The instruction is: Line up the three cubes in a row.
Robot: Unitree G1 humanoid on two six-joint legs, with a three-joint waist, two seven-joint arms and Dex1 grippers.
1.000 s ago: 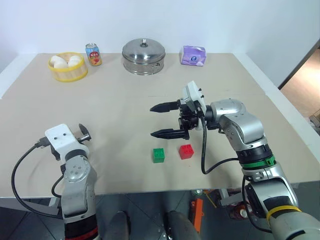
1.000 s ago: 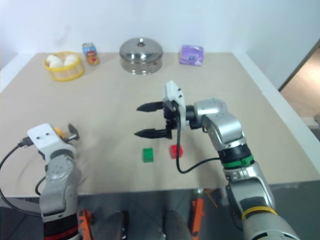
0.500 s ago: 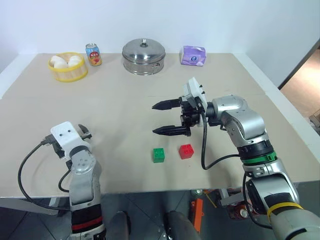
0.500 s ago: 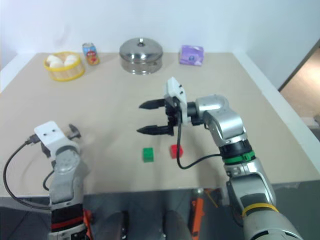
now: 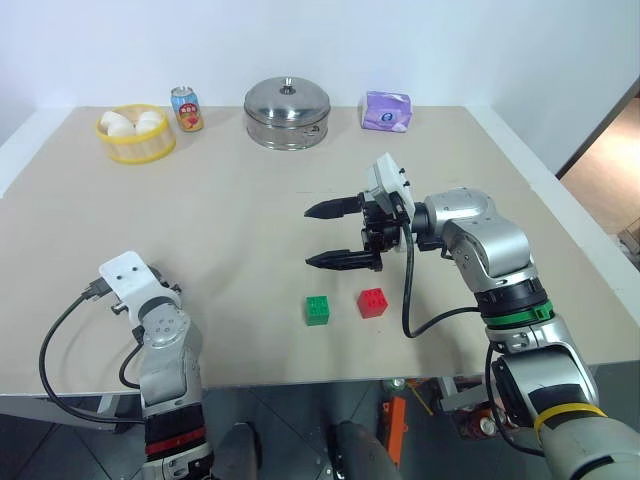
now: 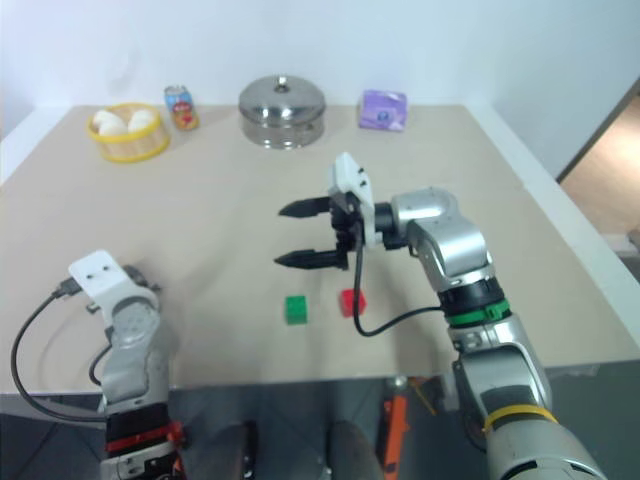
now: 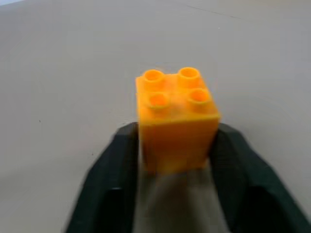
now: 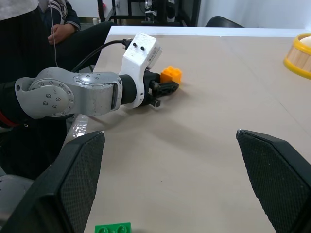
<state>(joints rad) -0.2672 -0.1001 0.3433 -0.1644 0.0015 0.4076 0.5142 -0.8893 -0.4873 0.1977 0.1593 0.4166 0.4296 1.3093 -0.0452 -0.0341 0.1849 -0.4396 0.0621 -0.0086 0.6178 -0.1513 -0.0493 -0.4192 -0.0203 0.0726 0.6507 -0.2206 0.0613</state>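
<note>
Fingers [image 7: 116,170] over beige tabletop [image 7: 58,73]

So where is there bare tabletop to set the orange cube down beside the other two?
Bare tabletop lies left of the green cube, towards the left gripper. Right of the red cube is tighter: the right arm's cable hangs there.

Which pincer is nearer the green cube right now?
Right. The right pincer hovers open just behind the green cube. The left pincer is far off at the table's left side, shut on the yellow-orange cube.
</note>
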